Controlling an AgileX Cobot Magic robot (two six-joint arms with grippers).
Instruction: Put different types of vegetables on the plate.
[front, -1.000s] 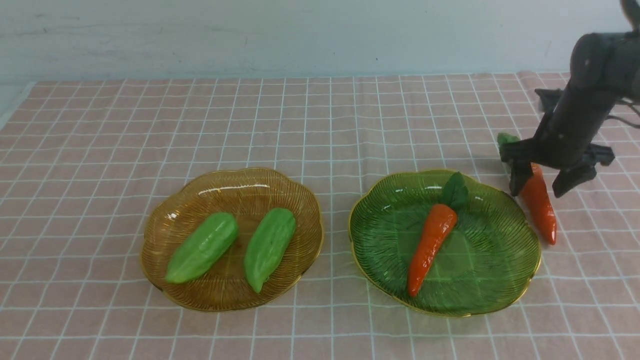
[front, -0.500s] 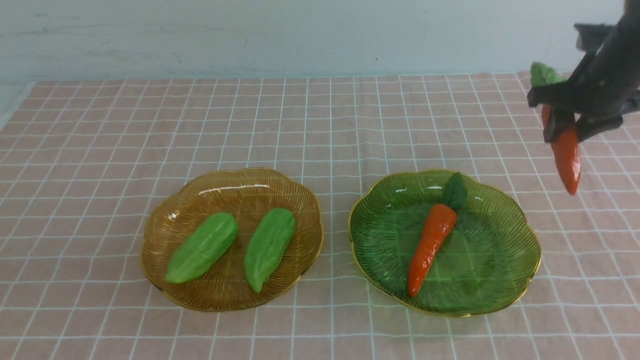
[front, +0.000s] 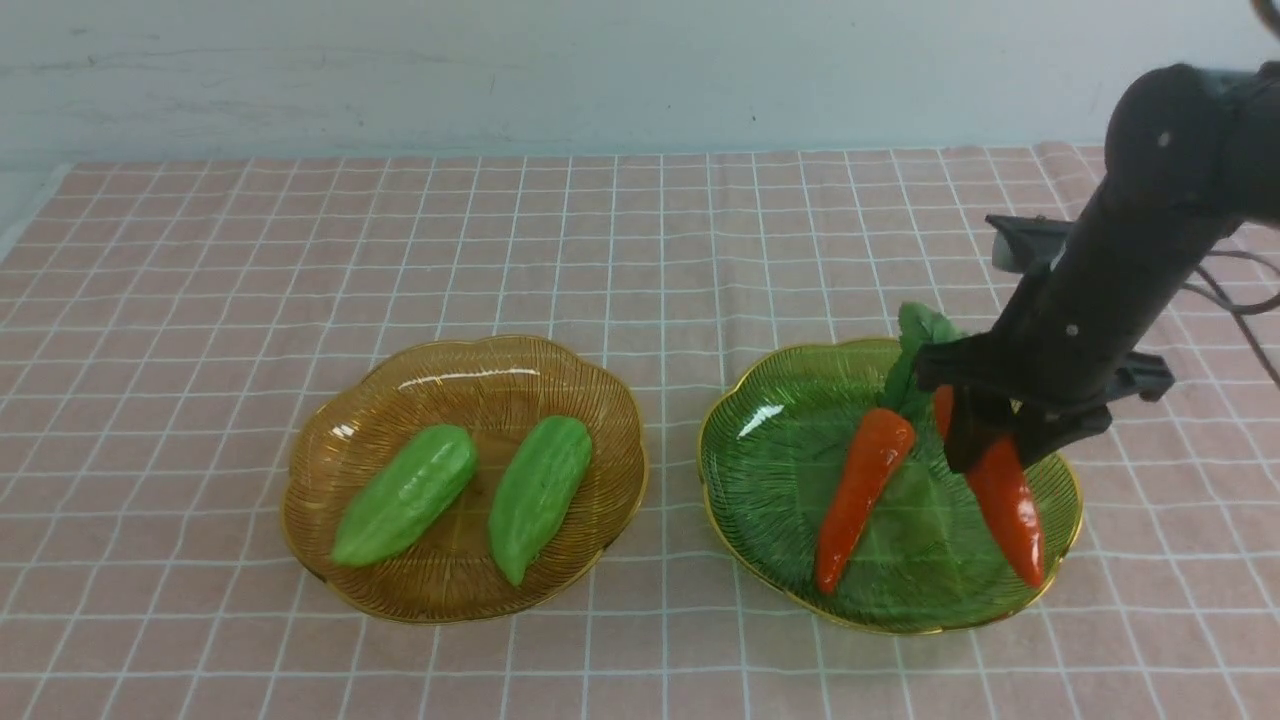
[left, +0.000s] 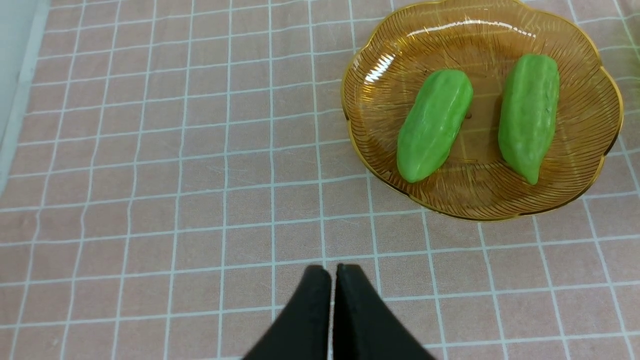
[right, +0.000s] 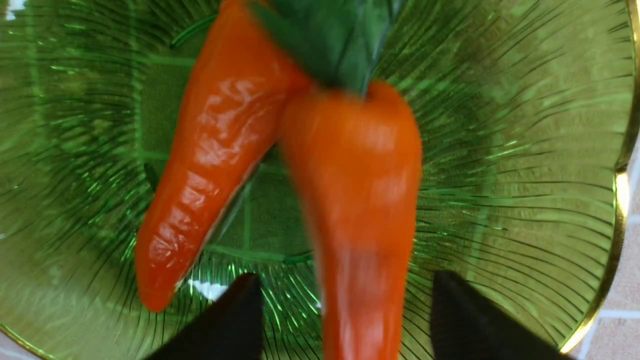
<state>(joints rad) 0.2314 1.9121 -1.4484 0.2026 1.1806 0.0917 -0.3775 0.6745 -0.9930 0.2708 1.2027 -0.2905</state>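
At the green plate's (front: 780, 560) two o'clock, the right gripper (right: 347, 312) stands wide around a second carrot (front: 1005, 510), apparently being released beside the first (front: 860, 500). Next: withdraw clear without nudging it. The left gripper (left: 332, 272) is closed, empty.

Two gourds (front: 405, 495)—on the amber plate (front: 455, 590).

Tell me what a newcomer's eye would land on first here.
Probably the two glossy orange toy carrots with green leafy tops, at the green glass plate with a gold rim, the right one between the spread jaws of the black right gripper. Next, two light-green ridged gourds in the amber glass plate to the left.
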